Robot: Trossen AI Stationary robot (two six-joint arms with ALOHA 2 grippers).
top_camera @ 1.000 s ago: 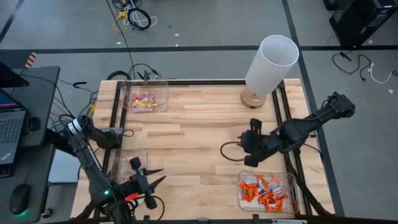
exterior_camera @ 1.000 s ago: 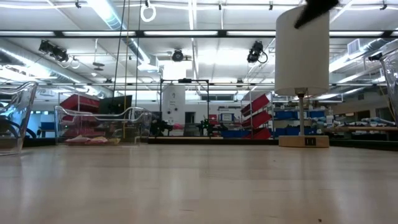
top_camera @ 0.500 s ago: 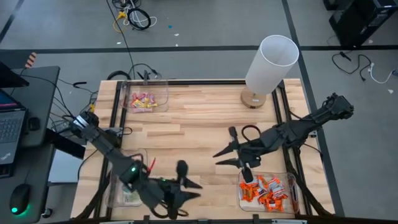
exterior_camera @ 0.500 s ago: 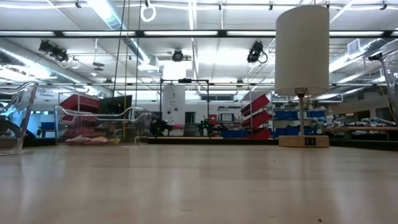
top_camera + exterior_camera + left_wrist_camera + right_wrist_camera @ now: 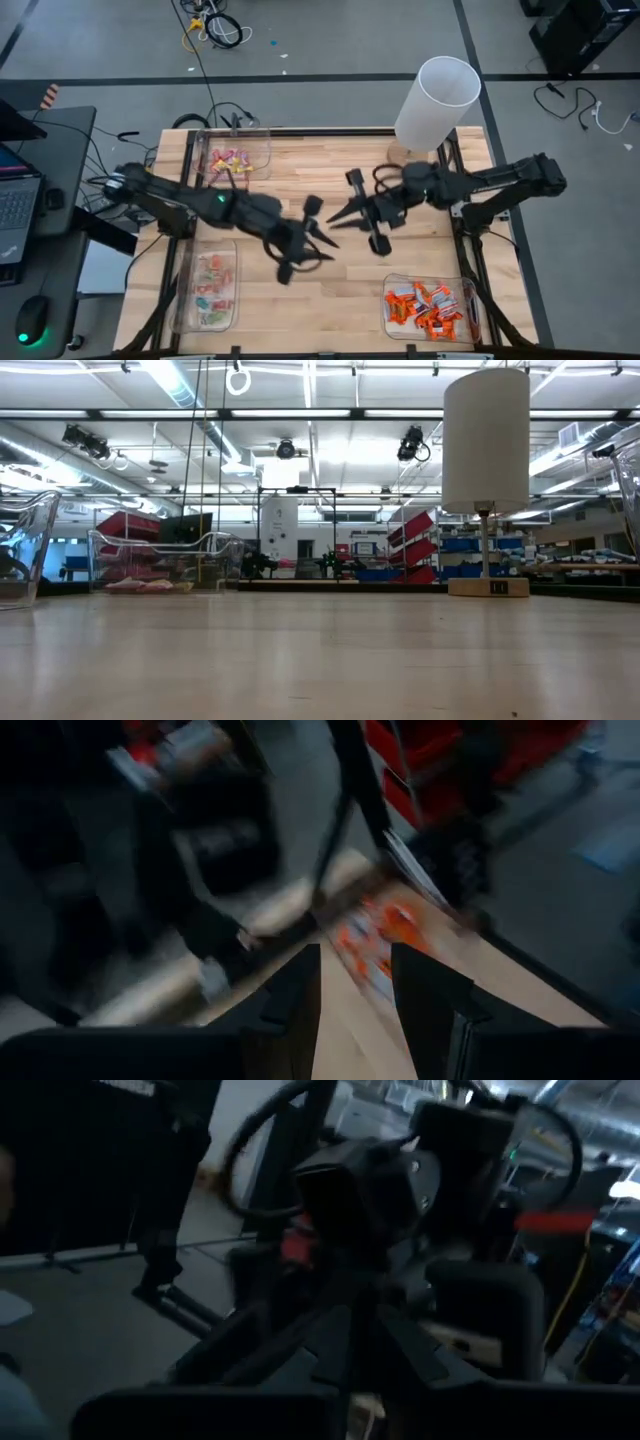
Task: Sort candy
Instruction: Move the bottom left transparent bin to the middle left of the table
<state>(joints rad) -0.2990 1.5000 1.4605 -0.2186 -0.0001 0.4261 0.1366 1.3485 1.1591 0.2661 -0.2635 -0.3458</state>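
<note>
both tools meet over the middle of the table [image 5: 330,285], far from any candy. the left tool [image 5: 312,232] stands half wide and holds nothing. for the right tool [image 5: 352,205] i cannot tell. the orange candy [image 5: 428,305] lies in the bin nearer the right arm.

Both wrist views are smeared. In the left wrist view an orange patch of candy [image 5: 375,935] shows no single wrappers. In the right wrist view the dark fingers [image 5: 480,1330] merge with the left arm [image 5: 370,1190] beyond, so their gap cannot be read. The low view shows neither arm. The orange candy's bin [image 5: 470,325] is fully in sight near the high view's lower edge.
</note>
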